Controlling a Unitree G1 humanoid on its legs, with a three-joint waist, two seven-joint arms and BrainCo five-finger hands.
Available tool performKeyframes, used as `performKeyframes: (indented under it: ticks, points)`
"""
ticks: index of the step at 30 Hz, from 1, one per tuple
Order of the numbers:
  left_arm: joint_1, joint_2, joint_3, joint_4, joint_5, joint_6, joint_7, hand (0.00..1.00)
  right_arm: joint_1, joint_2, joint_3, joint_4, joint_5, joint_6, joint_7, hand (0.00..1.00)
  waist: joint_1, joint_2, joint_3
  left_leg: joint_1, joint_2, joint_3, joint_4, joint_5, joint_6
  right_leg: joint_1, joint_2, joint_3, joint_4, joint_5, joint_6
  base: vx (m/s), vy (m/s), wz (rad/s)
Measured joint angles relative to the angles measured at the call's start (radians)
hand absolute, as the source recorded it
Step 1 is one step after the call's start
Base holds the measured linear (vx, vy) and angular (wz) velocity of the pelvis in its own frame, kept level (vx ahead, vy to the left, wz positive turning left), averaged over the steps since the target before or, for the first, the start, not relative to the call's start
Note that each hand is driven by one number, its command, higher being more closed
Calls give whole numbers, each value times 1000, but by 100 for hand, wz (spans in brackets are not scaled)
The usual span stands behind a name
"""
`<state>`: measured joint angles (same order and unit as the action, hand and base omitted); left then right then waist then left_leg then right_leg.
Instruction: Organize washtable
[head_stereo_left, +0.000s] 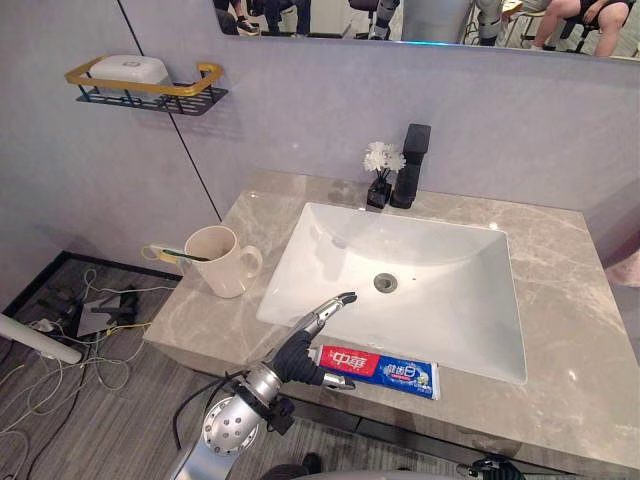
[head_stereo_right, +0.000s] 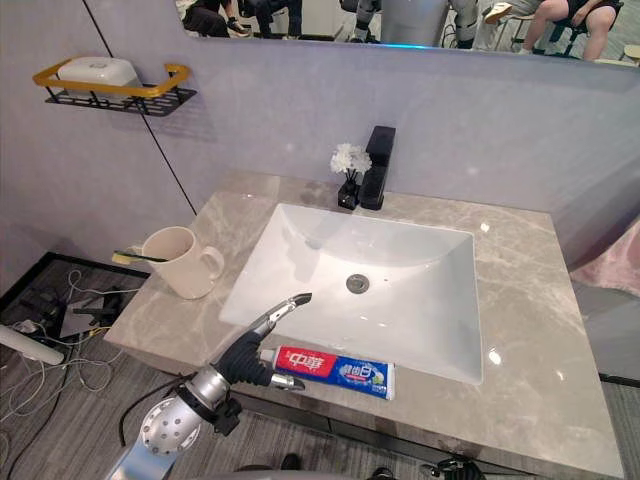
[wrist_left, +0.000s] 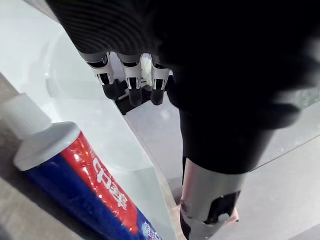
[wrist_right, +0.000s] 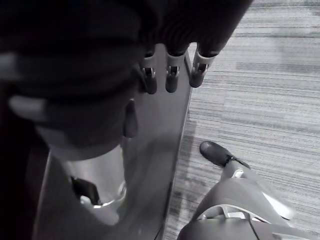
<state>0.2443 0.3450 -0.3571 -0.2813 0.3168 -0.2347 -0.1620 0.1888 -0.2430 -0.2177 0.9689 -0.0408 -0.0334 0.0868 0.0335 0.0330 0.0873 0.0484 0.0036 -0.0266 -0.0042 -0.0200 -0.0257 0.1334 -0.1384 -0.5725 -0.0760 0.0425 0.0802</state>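
1. The white sink (head_stereo_left: 450, 290) is set into a marbled grey countertop (head_stereo_left: 570, 330).
2. The toothpaste tube (head_stereo_left: 385, 368), red and blue with a white cap, lies flat on the counter strip along the sink's front edge. Its cap end points to the sink's left.
3. The left hand (head_stereo_left: 308, 340) hovers at the sink's front left corner, just above the tube's cap end. Its fingers (head_stereo_left: 328, 312) are stretched out straight over the basin and grip nothing. Its thumb sits just beside the tube on the side away from the sink; whether it touches the tube I cannot tell.
4. The right hand (wrist_right: 171, 75) hangs low beside a dark panel, well below the sink, with its fingers loose and holding nothing.
5. A cream mug (head_stereo_left: 222, 262) stands on the counter to the sink's left, with a toothbrush (head_stereo_left: 165, 253) laid across its rim.
6. A black faucet (head_stereo_left: 412, 165) rises behind the sink, with a small vase of white flowers (head_stereo_left: 381, 175) just beside it.
7. On the wall, up and to the left of the sink, a black-and-gold shelf (head_stereo_left: 195, 100) carries a white box (head_stereo_left: 128, 68).
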Motion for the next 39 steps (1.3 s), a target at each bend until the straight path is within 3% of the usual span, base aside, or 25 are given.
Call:
performKeyframes:
  ticks: [4,19,20,31,39]
  points:
    - [-2,-11,0,1,51,12,21,0,-12,1,1,0,1,0,-1,0,-18,-2,-1,1,-1,-1,-24,13,-4,-1,3,-1,-18,6,3,-4,2,1]
    - [-74,-26,-1,137,226,26,58,0,-22,33,1,-2,2,0,-1,0,-22,-17,6,14,-1,8,-33,21,0,-3,5,12,-23,20,5,25,15,-1]
    - [-76,-26,-1,137,236,25,62,100,-24,35,1,-2,2,0,-1,0,-22,-17,7,14,0,10,-34,21,0,-4,5,16,-23,21,5,10,25,-9]
    - [-164,-25,7,225,287,22,63,100,-35,37,29,-28,2,0,3,0,-30,-16,11,15,10,42,-44,19,-3,-18,14,50,-25,24,2,6,11,-9]
    - [-175,-25,15,222,284,27,80,100,-34,41,20,-53,41,2,-2,0,-64,-8,14,27,13,58,-51,20,0,-25,17,65,-23,24,2,65,14,-6]
